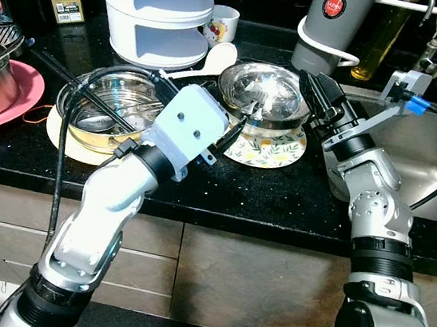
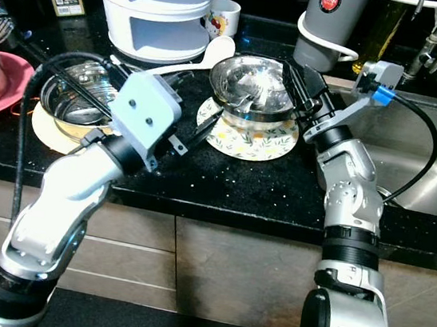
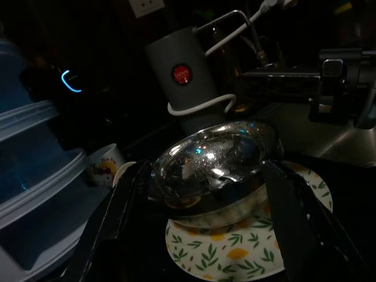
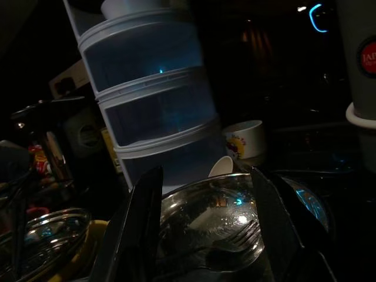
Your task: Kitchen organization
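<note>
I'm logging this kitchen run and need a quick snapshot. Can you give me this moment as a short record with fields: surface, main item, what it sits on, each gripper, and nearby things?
surface: black counter, sink to the right
main item: steel bowl, fork inside
sits on: leaf-print plate
left gripper: open, at the bowl's left side
right gripper: open, at the bowl's right side
nearby: white stacked container, mug, grey jug, second bowl on a yellow plate

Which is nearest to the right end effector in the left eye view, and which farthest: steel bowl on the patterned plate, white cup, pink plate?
1. Steel bowl, right at the right end effector.
2. White cup, behind it.
3. Pink plate, far left.
</note>
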Available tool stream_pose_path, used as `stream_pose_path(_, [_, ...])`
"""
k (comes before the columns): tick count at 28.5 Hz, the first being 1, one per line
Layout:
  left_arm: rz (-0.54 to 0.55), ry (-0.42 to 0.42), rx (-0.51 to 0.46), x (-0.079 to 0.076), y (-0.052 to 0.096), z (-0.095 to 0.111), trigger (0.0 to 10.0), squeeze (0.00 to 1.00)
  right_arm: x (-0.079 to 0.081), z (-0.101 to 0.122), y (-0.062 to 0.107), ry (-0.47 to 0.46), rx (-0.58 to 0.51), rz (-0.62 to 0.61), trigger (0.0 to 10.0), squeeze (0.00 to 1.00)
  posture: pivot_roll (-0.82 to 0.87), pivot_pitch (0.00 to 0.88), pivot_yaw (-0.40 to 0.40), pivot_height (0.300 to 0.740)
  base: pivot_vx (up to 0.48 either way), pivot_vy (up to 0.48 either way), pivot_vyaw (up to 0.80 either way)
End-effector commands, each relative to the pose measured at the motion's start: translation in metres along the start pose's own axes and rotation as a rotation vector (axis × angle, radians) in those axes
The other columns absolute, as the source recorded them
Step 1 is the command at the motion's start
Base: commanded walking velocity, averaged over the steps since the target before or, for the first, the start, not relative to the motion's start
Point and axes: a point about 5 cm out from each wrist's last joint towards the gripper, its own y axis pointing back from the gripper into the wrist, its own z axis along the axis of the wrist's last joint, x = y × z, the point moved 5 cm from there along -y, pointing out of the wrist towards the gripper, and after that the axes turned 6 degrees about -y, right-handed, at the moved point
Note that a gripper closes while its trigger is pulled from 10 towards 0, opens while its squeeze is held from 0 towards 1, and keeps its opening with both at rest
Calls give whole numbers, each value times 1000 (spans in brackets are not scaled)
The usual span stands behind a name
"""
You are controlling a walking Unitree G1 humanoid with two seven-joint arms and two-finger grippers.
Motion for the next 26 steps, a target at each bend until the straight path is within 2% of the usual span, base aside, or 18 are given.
stream_pose_path(1, [-9, 9, 10, -3, -1, -3, 10000, 0, -2, 1, -1, -13, -17, -14, 10000, 0, 71, 30, -51, 732, 0, -472, 0])
stream_pose_path(5, [-8, 25, -20, -4, -3, 3, 10000, 0, -1, 0, -3, -19, -17, -12, 10000, 0, 72, 27, -54, 732, 0, -131, 0])
stream_pose_path(8, [-9, 60, -65, -3, -4, 15, 10000, 0, 1, -1, -5, -30, -13, -2, 10000, 0, 75, 20, -55, 732, 0, 0, 0])
stream_pose_path(14, [-31, 28, -60, -4, -3, 14, 10000, 0, 2, -2, -5, -30, -13, -3, 10000, 0, 73, 17, -54, 732, 0, 0, 0])
stream_pose_path(17, [-25, -13, -40, 4, -2, 6, 10000, 0, 0, -4, -5, -21, -8, -17, 10000, 0, 70, 17, -52, 732, 0, 0, 0])
stream_pose_path(18, [-1, -42, -25, 12, -1, 0, 10000, 0, -3, -6, -4, -11, 0, -33, 10000, 0, 67, 16, -50, 732, 0, 0, 0])
stream_pose_path(19, [-1, -42, -25, 12, -1, 0, 10000, 0, -3, -6, -4, -11, 0, -33, 10000, 0, 67, 16, -50, 732, 0, 0, 0])
stream_pose_path(20, [33, -60, -13, 22, -1, -5, 10000, 0, -6, -9, -3, 5, 14, -56, 10000, 0, 65, 17, -49, 732, 0, 0, 0])
stream_pose_path(21, [33, -60, -13, 22, -1, -5, 10000, 0, -6, -9, -3, 5, 14, -56, 10000, 0, 65, 17, -49, 732, 0, 0, 0])
stream_pose_path(24, [136, -16, -9, 44, -1, -14, 10000, 0, -11, -13, 0, 2, 19, -84, 10000, 0, 66, 26, -46, 732, 0, 0, 0])
stream_pose_path(26, [171, 0, -10, 50, -3, -16, 10000, 0, -12, -13, 1, -1, 16, -92, 10000, 0, 64, 28, -43, 732, 0, 0, 0])
